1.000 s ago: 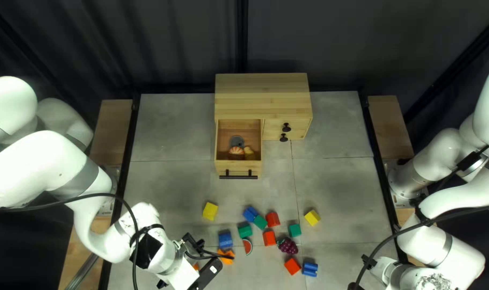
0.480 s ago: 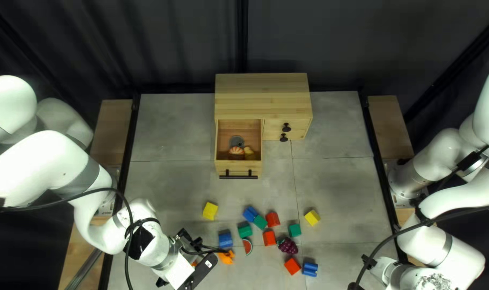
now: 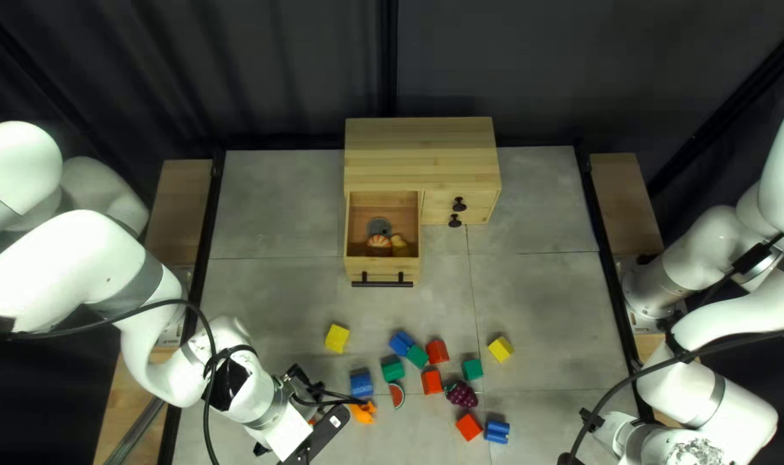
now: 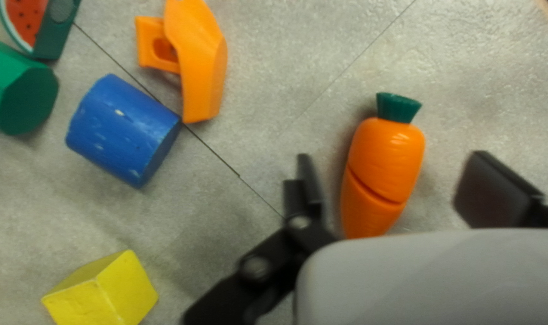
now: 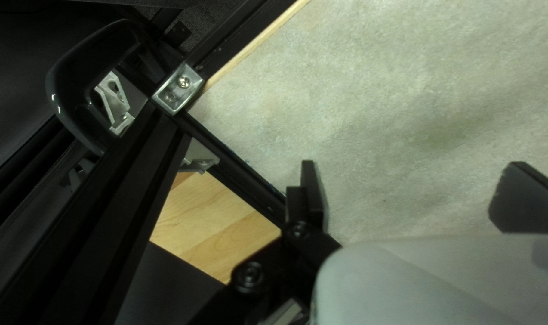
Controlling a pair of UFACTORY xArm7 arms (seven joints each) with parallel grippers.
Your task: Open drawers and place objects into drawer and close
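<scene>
Left gripper [image 3: 309, 387] is standing wide open, gripping nothing; toy carrot [image 4: 383, 159] is lying between its fingers, probably touching neither. Long axis is running roughly along the fingers, slightly slanted, dark green top pointing ahead. Body is showing glossy orange, with a seam crossing it.

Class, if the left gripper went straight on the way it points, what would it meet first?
The left gripper would probably meet the carrot, lying in line between its open fingers, though depth is unclear.
</scene>
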